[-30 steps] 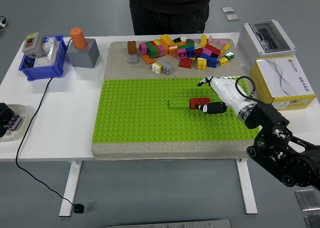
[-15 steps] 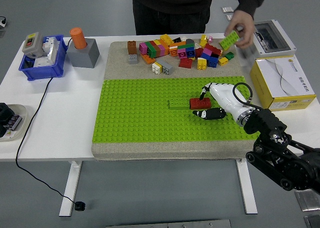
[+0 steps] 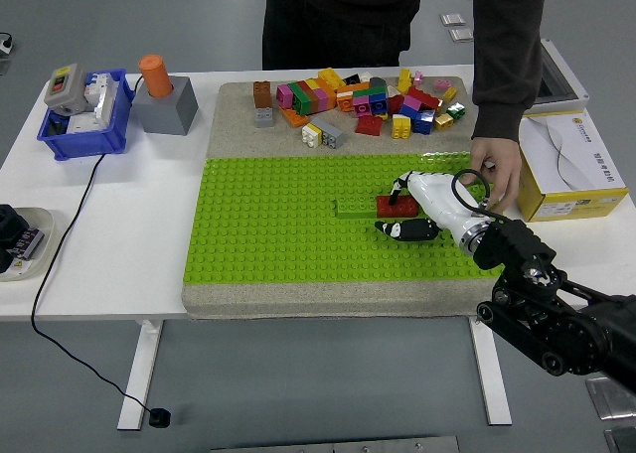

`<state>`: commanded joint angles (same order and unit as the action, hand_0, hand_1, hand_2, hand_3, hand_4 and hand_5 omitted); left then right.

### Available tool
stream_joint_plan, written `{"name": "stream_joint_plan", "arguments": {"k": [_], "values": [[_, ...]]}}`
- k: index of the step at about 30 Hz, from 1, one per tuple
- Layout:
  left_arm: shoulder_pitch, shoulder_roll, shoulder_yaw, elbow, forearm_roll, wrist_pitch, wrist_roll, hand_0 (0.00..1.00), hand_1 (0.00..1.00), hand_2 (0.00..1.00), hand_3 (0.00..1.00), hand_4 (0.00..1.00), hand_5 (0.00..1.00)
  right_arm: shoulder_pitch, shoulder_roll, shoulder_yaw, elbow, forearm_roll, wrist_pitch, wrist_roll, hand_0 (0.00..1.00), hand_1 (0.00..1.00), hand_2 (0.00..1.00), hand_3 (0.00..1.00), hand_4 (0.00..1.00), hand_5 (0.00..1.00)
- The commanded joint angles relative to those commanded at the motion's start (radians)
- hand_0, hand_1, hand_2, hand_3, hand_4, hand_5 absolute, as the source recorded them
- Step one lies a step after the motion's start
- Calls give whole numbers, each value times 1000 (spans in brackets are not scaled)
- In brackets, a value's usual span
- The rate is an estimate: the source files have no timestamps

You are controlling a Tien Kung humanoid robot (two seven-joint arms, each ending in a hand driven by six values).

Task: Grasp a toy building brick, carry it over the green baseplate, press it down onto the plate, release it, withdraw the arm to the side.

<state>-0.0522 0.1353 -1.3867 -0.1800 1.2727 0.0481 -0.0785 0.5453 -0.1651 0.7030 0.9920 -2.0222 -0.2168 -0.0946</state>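
Observation:
The green baseplate lies on a grey mat in the middle of the table. A green brick and a red brick sit end to end on it. My right hand, white with black fingertips, reaches in from the lower right and lies over the red brick. Its fingers curl over the brick's far side and the thumb lies at its near side. A pile of loose bricks lies on the mat behind the plate. My left arm is out of view.
A person stands at the far side, and one hand rests on the plate's right edge, close behind my wrist. A yellow-and-white box stands at the right. A blue bin and a grey block with an orange knob stand at the far left.
My right hand has moved down over the red brick, which stayed in place. The person's hand, holding a lime brick half a second ago, came down to the plate's right edge.

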Motion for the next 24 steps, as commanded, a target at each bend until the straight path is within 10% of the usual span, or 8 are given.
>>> {"name": "stream_joint_plan", "arguments": {"k": [24], "values": [[2, 0, 6, 0, -8, 0, -1, 660, 616, 601, 643, 712, 193, -12, 12, 45, -4, 30, -2, 27, 758, 750, 793, 570, 780, 492]]}}
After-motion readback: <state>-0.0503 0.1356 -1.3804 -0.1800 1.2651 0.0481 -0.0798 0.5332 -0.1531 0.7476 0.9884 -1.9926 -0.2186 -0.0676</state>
